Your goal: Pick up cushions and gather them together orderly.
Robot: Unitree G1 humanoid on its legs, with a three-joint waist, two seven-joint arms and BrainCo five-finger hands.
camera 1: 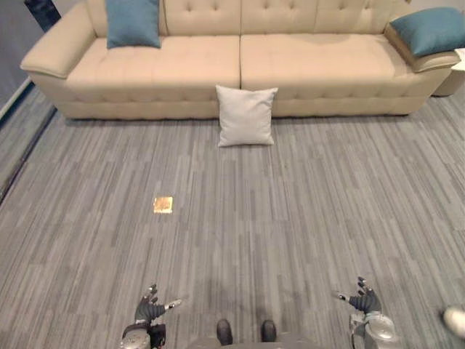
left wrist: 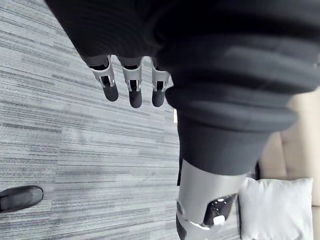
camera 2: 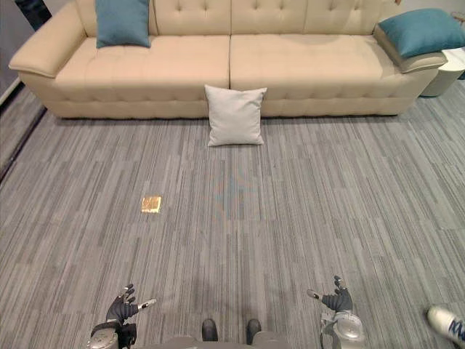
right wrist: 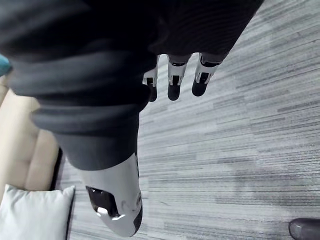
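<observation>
L hand (camera 1: 149,313), R hand (camera 1: 365,301), fingers loose, empty, white cushion (camera 1: 246,116) upright, prob against sofa (camera 1: 312,65)

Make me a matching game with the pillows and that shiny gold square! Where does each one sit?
Things:
1. white cushion
2. left teal cushion
3. right teal cushion
4. gold square

Places:
A. lying on the sofa armrest
B. flat on the carpet, away from the sofa
C. standing on the carpet, leaning on the sofa front
D. on the seat, against the backrest

Pairs: 1-C, 2-D, 3-A, 4-B
</observation>
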